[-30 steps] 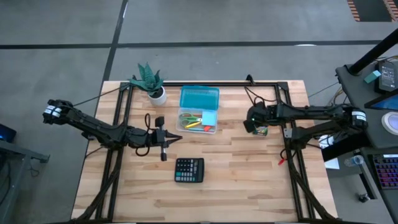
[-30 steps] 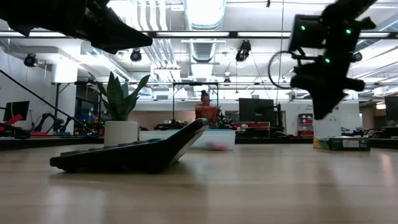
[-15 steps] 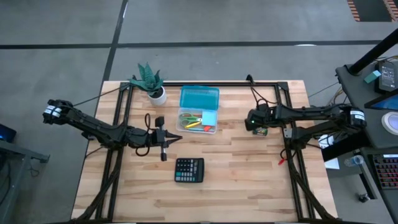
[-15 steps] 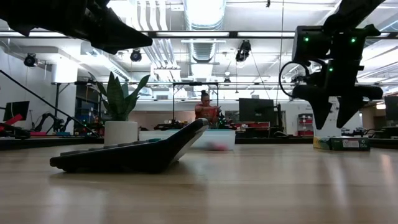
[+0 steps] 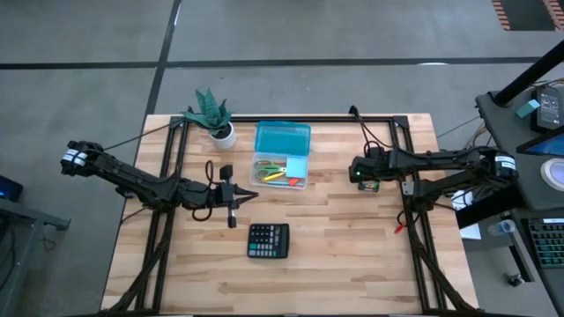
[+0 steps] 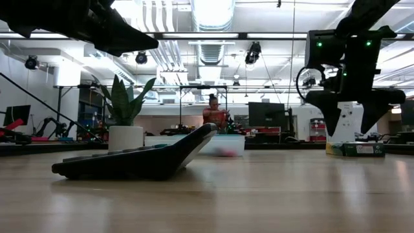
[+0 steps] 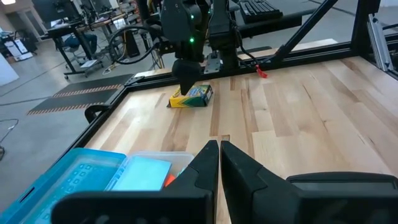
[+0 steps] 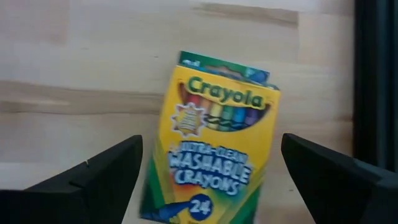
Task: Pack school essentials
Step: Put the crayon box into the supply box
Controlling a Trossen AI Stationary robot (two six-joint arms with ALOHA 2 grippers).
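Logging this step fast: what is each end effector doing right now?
Left end effector: closed, holding nothing, near the plastic case.
Right end effector: open, empty, poised above the crayon box.

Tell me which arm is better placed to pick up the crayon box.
The right. Its gripper hangs open directly over the crayon box. The left gripper is shut, waiting by the pencil case.

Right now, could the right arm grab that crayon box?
Probably yes: the right gripper hangs open directly above the crayon box, a finger either side, and nothing lies between them.
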